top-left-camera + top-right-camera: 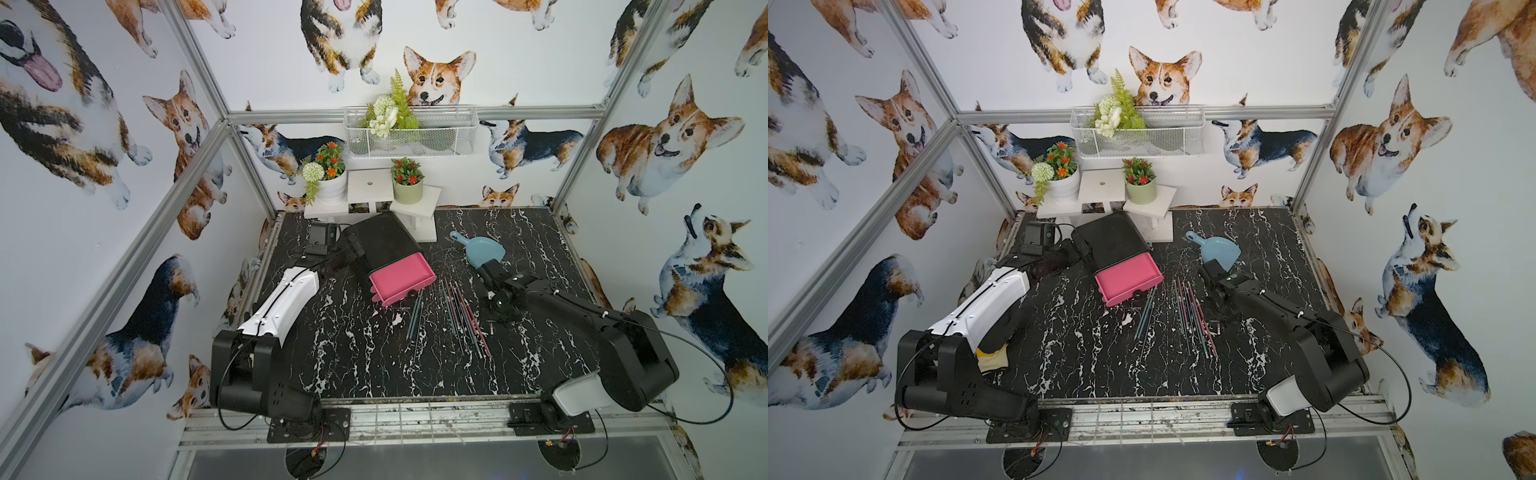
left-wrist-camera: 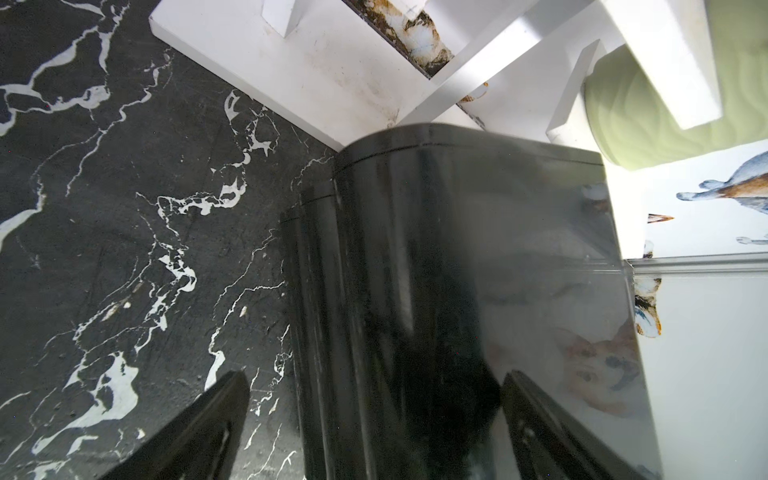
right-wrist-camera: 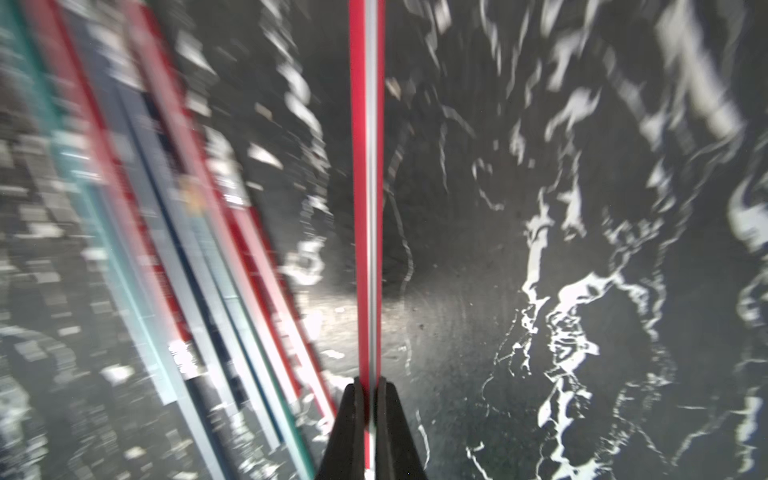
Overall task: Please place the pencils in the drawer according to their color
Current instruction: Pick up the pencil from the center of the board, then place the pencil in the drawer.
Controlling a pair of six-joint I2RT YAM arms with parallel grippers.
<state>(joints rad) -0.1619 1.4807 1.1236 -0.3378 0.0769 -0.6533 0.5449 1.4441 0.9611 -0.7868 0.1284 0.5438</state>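
Right up front, the two arm bases, left [image 1: 305,419] and right [image 1: 548,415], are bolted to the metal rail at the near edge of the black marble tabletop [image 1: 374,374].

The right wrist view shows the right end effector [image 3: 368,384] pinched tight on a red pencil [image 3: 365,166]. The pencil runs straight out from between the fingers, over the marble. The rest of the pencils [image 1: 463,322] are beside it, a loose bunch of red, teal and dark ones lying flat roughly mid-tabletop. That view's pretty smeared, so I couldn't count them. A few teal ones [image 1: 417,313] sit a bit apart, just in front of the drawer.

The black drawer chest [image 1: 380,237] is toward the back, up against the white plant stand [image 1: 415,226]. Its pink top drawer [image 1: 401,276] is pulled out toward the pencils.

The left end effector [image 2: 374,374] is spread wide at the chest's side, one finger [image 2: 208,419] over the marble and the other [image 2: 540,419] over the glossy black shell. Can't tell if either actually touches it.

A blue dustpan [image 1: 484,249] lies behind the right arm.
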